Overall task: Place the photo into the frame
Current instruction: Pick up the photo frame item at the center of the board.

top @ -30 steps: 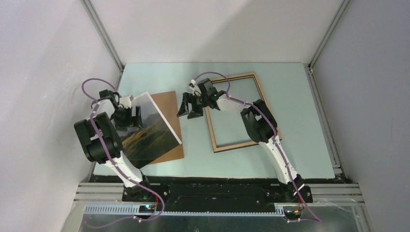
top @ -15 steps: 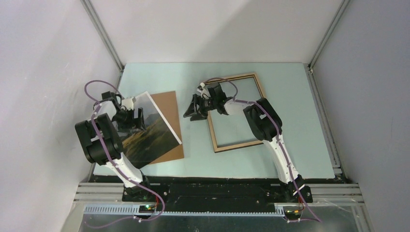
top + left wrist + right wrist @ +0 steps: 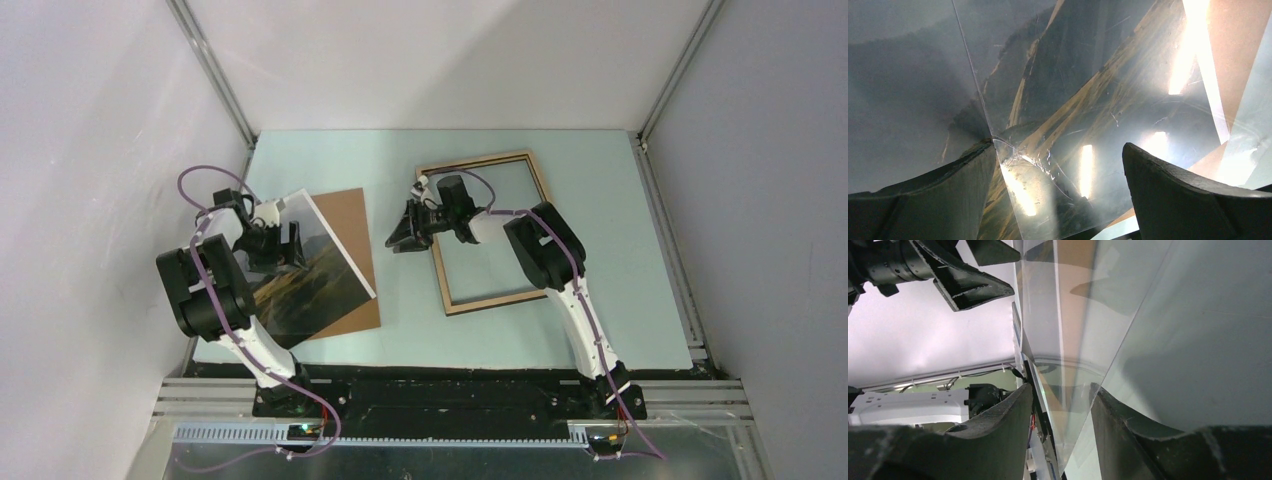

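The left arm [image 3: 205, 290] hides a corner of the photo [image 3: 315, 275].

**Left arm** [image 3: 205, 290]: black block-shaped joint housings and white link tubes; black base plate sat bolted at the desk's near edge.
**Left purple cable** [image 3: 205, 168]: looped free above the wrist, then ran down along the links to the base.
**Right arm** [image 3: 560, 285]: same build, with black housings and white links.
**Right purple cable** [image 3: 484, 190]: strung alongside the links.
**Left gripper** [image 3: 288, 248]: black, and its left fingers [image 3: 938, 195] were matt, wedge-shaped and rough-edged.
**Right gripper** [image 3: 400, 243]: black, and its right fingers [image 3: 993, 425] were alike.
**Base lights** [image 3: 305, 428]: small green and orange lights glowed.
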You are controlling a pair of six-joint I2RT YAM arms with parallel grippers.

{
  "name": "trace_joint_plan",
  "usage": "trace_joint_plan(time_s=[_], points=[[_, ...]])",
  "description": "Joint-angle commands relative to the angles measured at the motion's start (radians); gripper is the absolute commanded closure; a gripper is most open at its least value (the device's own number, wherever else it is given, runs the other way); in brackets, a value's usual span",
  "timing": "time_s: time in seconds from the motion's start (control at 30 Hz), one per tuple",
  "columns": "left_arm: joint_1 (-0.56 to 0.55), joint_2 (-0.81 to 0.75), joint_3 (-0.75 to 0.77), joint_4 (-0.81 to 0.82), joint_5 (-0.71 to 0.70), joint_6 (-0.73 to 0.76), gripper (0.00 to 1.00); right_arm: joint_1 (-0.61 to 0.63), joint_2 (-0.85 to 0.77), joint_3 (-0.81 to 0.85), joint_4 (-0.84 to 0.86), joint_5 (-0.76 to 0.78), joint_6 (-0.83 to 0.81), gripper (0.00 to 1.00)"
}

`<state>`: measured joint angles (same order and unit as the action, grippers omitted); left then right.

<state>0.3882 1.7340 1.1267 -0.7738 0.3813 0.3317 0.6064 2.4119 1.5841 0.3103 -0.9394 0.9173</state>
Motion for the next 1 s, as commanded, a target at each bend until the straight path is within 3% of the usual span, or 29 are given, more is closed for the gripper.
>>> trace_joint_plan(time_s=[0.0, 0.4, 0.53, 0.77, 0.97], points=[[-0.011, -0.047, -0.001, -0.013, 0.061, -0.008, 0.02, 0.001, -0.066, 0.006, 0.084, -0.051, 0.021, 0.5], [-0.052, -0.126, -0.024, -0.013, 0.17, -0.019, 0.02, 0.018, -0.074, 0.038, 0.024, -0.037, -0.009, 0.55], [-0.059, -0.146, -0.036, -0.013, 0.19, -0.023, 0.02, 0.013, -0.085, 0.043, 0.0, -0.026, -0.025, 0.64], [-0.058, -0.161, -0.055, -0.012, 0.198, -0.02, 0.02, -0.012, -0.133, 0.047, -0.053, -0.017, -0.064, 1.0], [-0.058, -0.183, -0.041, -0.013, 0.184, -0.024, 0.02, -0.047, -0.217, 0.026, -0.129, -0.014, -0.131, 1.0]])
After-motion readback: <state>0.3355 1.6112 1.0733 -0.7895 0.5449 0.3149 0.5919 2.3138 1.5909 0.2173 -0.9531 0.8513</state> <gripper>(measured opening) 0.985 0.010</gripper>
